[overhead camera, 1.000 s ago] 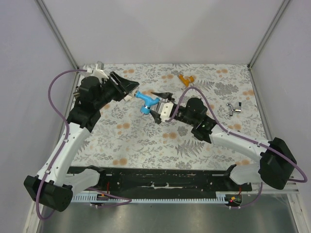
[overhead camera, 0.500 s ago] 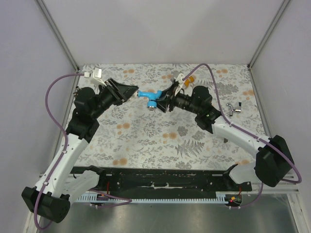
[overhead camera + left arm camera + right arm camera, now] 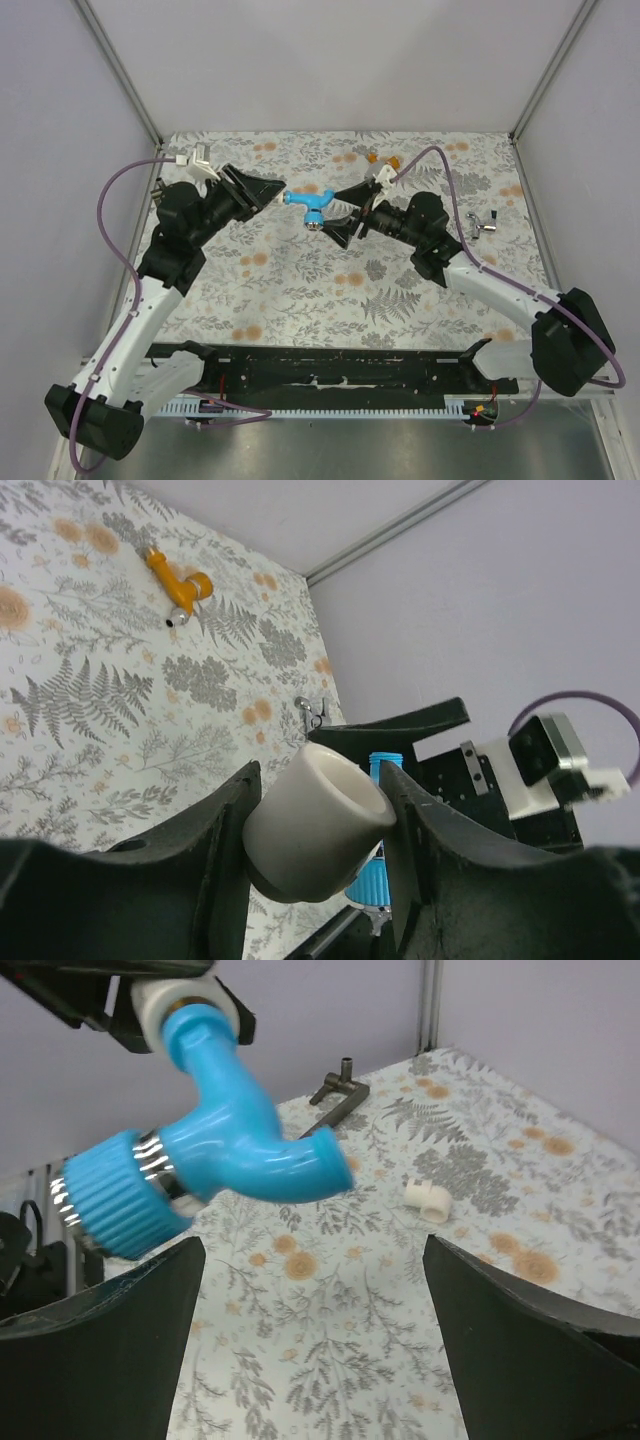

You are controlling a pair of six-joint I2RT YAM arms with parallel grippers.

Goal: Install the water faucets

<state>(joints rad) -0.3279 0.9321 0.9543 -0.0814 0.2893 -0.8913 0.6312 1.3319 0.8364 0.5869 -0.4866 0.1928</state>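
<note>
Blue faucet is mated to a white fitting clamped in the left gripper; the wide-open, empty right gripper likely must be closed on it to tighten

Left arm and right arm are each showing white moulded link shells between bulky matte black joint housings. A purple cable is looping free beside the left arm, and a second purple cable is arching over the right wrist. A white connector block is showing at the left wrist. Jaws are presenting as black wedge-shaped plates. A white bracket is carrying a dark square camera block.
</note>
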